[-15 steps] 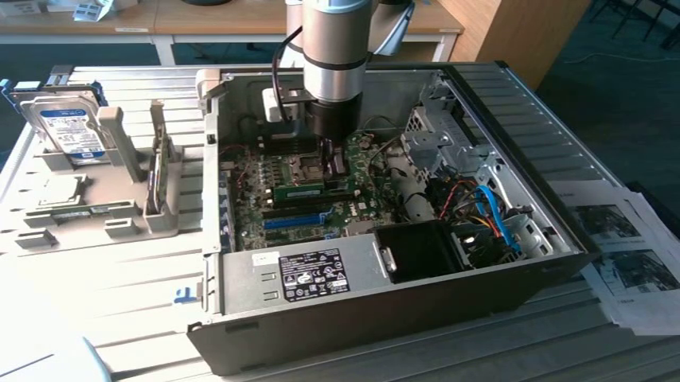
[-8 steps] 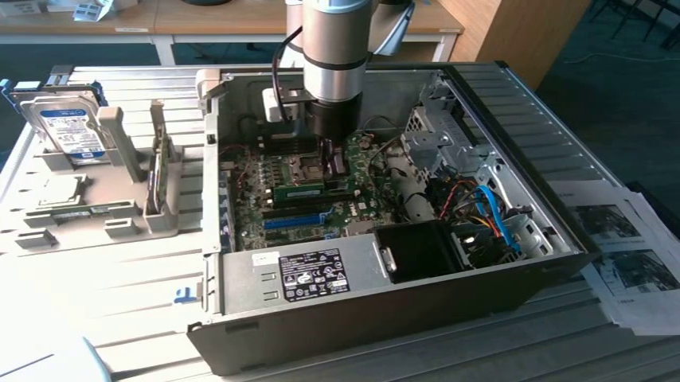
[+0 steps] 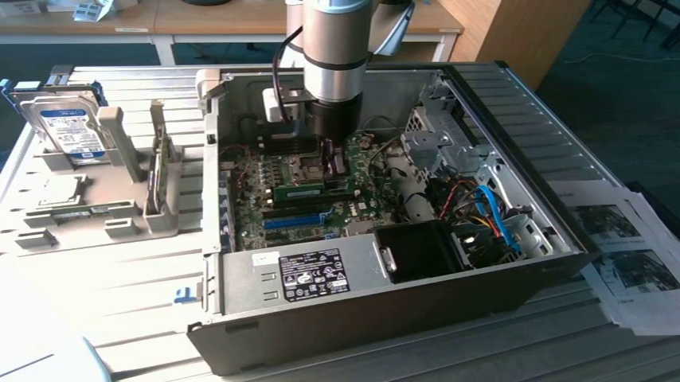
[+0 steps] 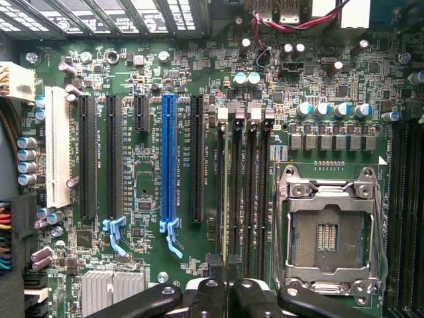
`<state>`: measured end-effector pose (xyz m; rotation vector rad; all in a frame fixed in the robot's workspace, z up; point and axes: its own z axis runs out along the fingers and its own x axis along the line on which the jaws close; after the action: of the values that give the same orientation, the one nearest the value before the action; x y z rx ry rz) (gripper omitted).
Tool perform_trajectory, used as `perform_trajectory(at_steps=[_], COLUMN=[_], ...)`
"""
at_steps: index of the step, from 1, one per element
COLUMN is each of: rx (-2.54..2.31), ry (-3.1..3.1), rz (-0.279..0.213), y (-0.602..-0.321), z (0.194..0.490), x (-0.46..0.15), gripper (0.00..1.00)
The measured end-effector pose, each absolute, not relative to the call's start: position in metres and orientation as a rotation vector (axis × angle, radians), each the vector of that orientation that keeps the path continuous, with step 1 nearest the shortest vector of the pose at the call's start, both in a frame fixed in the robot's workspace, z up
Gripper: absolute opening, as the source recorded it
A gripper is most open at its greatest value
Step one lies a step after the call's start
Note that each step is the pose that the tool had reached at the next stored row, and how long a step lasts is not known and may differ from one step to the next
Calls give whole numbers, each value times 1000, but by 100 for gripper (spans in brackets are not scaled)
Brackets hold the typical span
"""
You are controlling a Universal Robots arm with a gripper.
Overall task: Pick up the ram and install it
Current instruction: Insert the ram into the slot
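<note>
The ram (image 3: 301,191), a short green stick, stands on its edge over the motherboard inside the open computer case (image 3: 351,318). It sits between the blue slot (image 3: 295,220) and the processor socket. My gripper (image 3: 334,177) comes straight down from above and is shut on the ram at its end on the exterior view's right. In the wrist view the gripper (image 4: 223,268) has its dark fingertips (image 4: 212,268) close together above the black memory slots (image 4: 252,192). These run beside the blue slot (image 4: 168,159) and the empty silver socket (image 4: 328,232).
A grey parts tray (image 3: 64,231) on the exterior view's left holds a hard drive (image 3: 69,127). Red, blue and black cables (image 3: 489,211) and a drive cage crowd the case's right side. Printed sheets (image 3: 627,263) lie beside the case.
</note>
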<state>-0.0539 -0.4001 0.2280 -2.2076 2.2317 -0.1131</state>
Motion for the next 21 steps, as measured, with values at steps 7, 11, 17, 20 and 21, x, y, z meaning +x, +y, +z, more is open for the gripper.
perform_trajectory(at_steps=[7, 11, 17, 20, 21], rx=[-2211, -2211, -2210, -2206, -2204], ry=[2228, 2228, 2229, 2233, 2235], rz=[-113, -113, -113, -113, -113], y=[-400, -400, -400, -400, -400], z=[228, 228, 228, 228, 228], x=[-54, -54, -54, -54, -54], gripper=[12, 12, 12, 12, 12])
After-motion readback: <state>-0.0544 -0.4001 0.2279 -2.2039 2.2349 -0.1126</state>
